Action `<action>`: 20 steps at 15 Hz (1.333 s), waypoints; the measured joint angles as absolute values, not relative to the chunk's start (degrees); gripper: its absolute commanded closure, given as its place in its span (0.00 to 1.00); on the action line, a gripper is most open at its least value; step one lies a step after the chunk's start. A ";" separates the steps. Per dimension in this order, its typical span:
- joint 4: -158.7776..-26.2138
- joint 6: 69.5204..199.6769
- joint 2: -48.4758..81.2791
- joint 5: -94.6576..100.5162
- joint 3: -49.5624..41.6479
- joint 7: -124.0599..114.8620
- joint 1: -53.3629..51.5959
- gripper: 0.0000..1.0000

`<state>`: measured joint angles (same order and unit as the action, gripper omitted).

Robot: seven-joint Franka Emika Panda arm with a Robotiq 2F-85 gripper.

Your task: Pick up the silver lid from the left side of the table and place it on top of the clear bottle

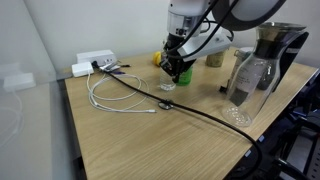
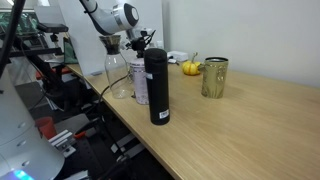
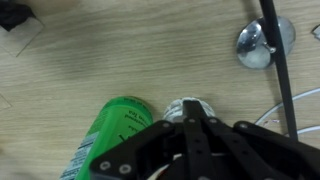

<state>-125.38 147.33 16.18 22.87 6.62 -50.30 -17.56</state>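
In the wrist view my gripper (image 3: 190, 122) is shut, with its fingertips together in front of the pale ribbed base of the clear bottle (image 3: 190, 107). I see nothing held between the fingers. The silver lid (image 3: 255, 45), a shiny round disc, lies on the table beside a black cable, apart from the bottle. In an exterior view the gripper (image 1: 176, 70) hangs in front of the bottles and the lid (image 1: 167, 87) lies just in front of them. In an exterior view the gripper (image 2: 140, 50) is behind the clear bottle (image 2: 138, 85), which is partly hidden by a black flask.
A green bottle (image 3: 118, 135) stands right next to the clear bottle. A black cable (image 3: 280, 70) and a white cable (image 1: 115, 97) cross the table. A glass carafe (image 1: 252, 75), a black flask (image 2: 157, 85), a metal mug (image 2: 213, 77) and a white power strip (image 1: 93, 62) stand around.
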 measured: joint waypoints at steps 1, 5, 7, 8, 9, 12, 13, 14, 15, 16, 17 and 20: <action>-125.26 148.01 16.53 23.28 6.40 -50.30 -17.65 1.00; -125.13 149.40 16.89 21.94 6.47 -49.23 -18.02 0.61; -125.14 149.40 16.61 17.20 7.90 -44.63 -18.01 0.46; -125.16 149.26 16.35 13.68 8.94 -41.41 -17.96 0.38; -125.19 148.47 15.85 9.33 10.25 -37.52 -17.77 0.33; -125.13 143.29 13.07 -1.26 13.05 -27.62 -17.49 0.11; -125.13 141.58 11.93 -2.96 13.25 -25.84 -17.49 0.05; -125.16 140.61 10.95 -3.80 13.24 -24.75 -17.46 0.00; -125.17 139.87 10.31 -4.04 13.11 -24.22 -17.37 0.00; -125.18 139.10 9.96 -4.04 12.88 -24.08 -17.28 0.00; -125.22 138.54 9.93 -4.04 12.64 -24.06 -17.19 0.00; -125.46 136.56 10.54 -4.02 12.26 -24.22 -16.96 0.00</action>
